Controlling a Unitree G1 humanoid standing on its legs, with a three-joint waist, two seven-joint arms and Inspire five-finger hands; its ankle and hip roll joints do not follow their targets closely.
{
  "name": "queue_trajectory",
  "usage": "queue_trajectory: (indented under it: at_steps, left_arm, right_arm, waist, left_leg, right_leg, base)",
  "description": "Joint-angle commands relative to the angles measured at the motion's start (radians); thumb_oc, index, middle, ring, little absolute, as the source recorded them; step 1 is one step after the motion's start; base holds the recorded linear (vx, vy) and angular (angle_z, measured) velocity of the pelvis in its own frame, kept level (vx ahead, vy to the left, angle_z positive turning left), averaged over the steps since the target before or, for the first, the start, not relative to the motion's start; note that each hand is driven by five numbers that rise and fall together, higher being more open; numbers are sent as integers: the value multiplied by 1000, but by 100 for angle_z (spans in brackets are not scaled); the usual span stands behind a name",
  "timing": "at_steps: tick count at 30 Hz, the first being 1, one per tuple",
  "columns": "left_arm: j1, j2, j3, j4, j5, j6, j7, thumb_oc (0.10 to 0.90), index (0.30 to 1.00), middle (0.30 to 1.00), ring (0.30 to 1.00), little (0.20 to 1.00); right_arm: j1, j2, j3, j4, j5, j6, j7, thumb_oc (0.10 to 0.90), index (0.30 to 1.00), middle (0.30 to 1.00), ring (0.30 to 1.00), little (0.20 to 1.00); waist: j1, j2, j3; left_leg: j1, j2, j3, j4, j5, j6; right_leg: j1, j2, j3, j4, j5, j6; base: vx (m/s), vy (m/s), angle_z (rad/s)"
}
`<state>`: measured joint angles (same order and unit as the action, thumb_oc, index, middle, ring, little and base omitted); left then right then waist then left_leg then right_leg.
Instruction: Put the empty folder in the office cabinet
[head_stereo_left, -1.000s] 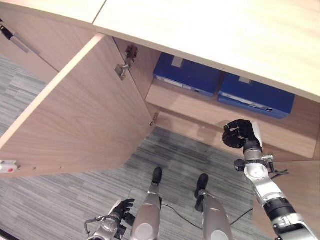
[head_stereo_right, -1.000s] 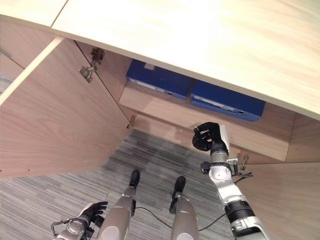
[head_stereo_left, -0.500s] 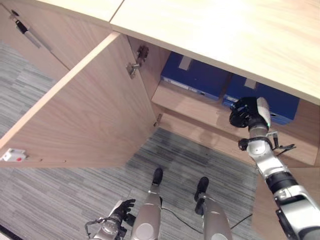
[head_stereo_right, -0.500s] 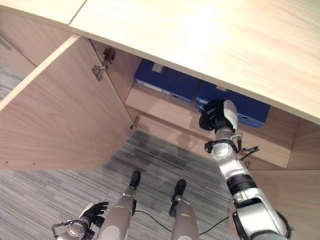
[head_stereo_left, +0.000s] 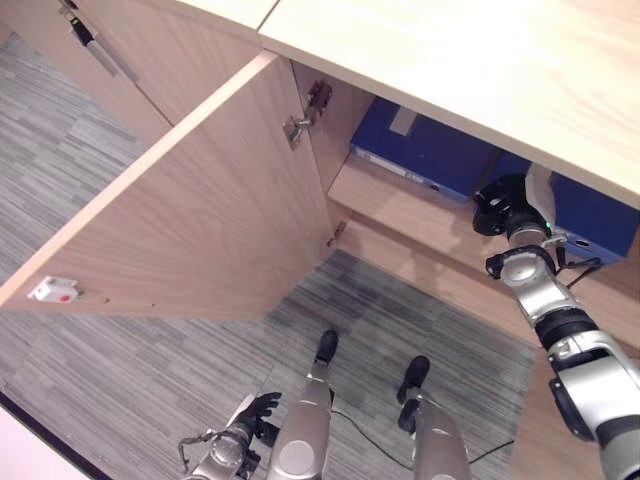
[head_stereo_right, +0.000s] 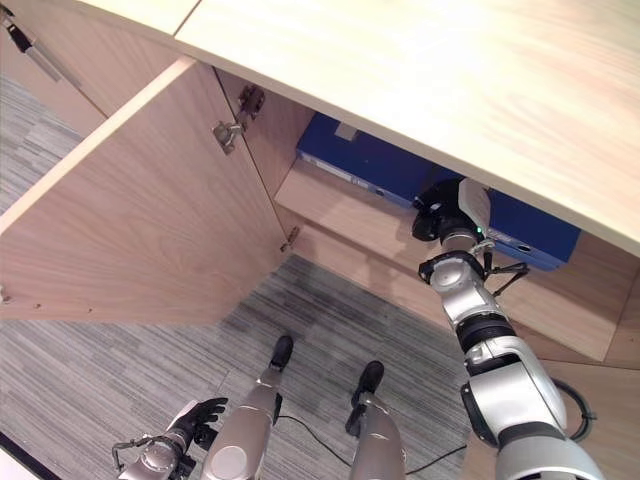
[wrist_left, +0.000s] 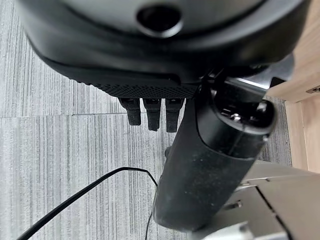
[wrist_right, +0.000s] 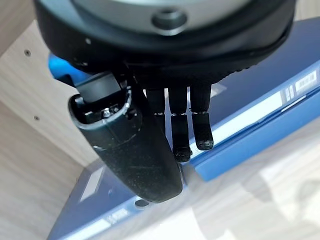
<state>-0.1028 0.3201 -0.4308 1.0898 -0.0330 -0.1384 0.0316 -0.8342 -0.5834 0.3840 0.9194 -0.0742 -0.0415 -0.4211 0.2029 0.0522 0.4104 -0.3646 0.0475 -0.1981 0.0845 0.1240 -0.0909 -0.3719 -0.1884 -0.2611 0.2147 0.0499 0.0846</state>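
Two blue folders lie flat side by side on the shelf (head_stereo_left: 400, 205) of the open office cabinet, the left folder (head_stereo_left: 420, 155) and the right folder (head_stereo_left: 595, 215). My right hand (head_stereo_left: 508, 205) is raised to the shelf, in front of the gap between them. In the right wrist view its fingers (wrist_right: 183, 135) are curled, with their tips at the spine of one folder (wrist_right: 270, 100), and the other folder (wrist_right: 95, 210) lies beside it. My left hand (head_stereo_left: 252, 412) hangs low beside my leg, its fingers (wrist_left: 152, 112) relaxed and holding nothing.
The cabinet's left door (head_stereo_left: 200, 220) stands wide open over the grey carpet, with a small white catch (head_stereo_left: 55, 290) near its free edge. The cabinet top (head_stereo_left: 480, 50) overhangs the shelf. A neighbouring shut door carries a bar handle (head_stereo_left: 85, 35).
My right hand has reached in from the shelf edge to the front of the folders. The camera has shifted, so the whole cabinet sits further right in view.
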Motion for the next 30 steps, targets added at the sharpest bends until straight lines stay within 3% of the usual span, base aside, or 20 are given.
queue_trajectory:
  at_steps: [1, 16, 30]
  left_arm:
    - [40, 4, -40, -3, -6, -17, -1, 800, 900, 900, 900, 900]
    - [35, -7, -48, -13, -20, -15, 5, 800, 900, 900, 900, 900]
    - [21, 9, -61, -1, -24, -18, 14, 800, 900, 900, 900, 900]
  right_arm:
    - [-111, -79, 15, -6, 21, -39, -39, 400, 300, 300, 300, 300]
    - [-46, -17, 6, 57, 29, -33, -34, 400, 300, 300, 300, 300]
    - [-191, -71, 61, 190, 44, -13, -38, 400, 300, 300, 300, 300]
  waist:
    - [5, -2, -15]
    - [2, 19, 9]
    - [6, 38, 47]
  left_leg:
    - [-2, 26, -41, -10, -70, -23]
    - [-14, 16, -47, -4, -72, -17]
    - [-46, 7, -39, 11, -65, -20]
  right_leg:
    - [21, -43, 53, 102, -142, 66]
    - [2, -48, 52, 127, -156, 63]
    - [-40, -50, 61, 142, -149, 64]
  base:
    - [0, 0, 0]
    - [1, 3, 3]
    - [1, 0, 0]
